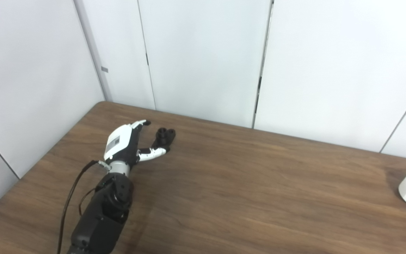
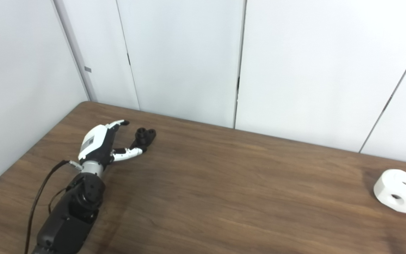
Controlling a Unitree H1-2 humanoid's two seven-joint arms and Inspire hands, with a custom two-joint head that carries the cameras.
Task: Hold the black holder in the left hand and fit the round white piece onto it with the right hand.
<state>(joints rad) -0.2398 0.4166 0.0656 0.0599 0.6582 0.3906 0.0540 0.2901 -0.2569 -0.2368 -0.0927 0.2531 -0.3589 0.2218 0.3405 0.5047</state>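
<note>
Left hand (image 1: pixel 127 143): reached out over the far left part of the wooden table (image 2: pixel 224 190), fingers (image 1: pixel 140 123) spread and pointing away toward the wall, thumb (image 1: pixel 152 152) angled out to the right, nothing held. Black holder (image 1: pixel 165 137): on the tabletop just past the hand, to its right, sitting in the gap between the fingers and the thumb; thumb tip right at its near side, perhaps touching (contact too small to make out). Two short round posts visible on top of the holder, side by side. Dark forearm (image 2: pixel 71 211) entering from the bottom left corner, a thin black cable (image 2: pixel 39 197) looping along its left side up to the wrist. Round white piece (image 2: pixel 399 190): far across the table at the right edge, well apart from both the hand and the holder, resting on the wood, tilted a little, with two dark holes showing in its near face (cut off by the frame edge in the left eye view, whole in the right eye view). Right hand: not in view in either picture, so open or closed impossible to say. Pale wall panels (image 1: pixel 203 56) behind the table, with dark seams running down between them.
</note>
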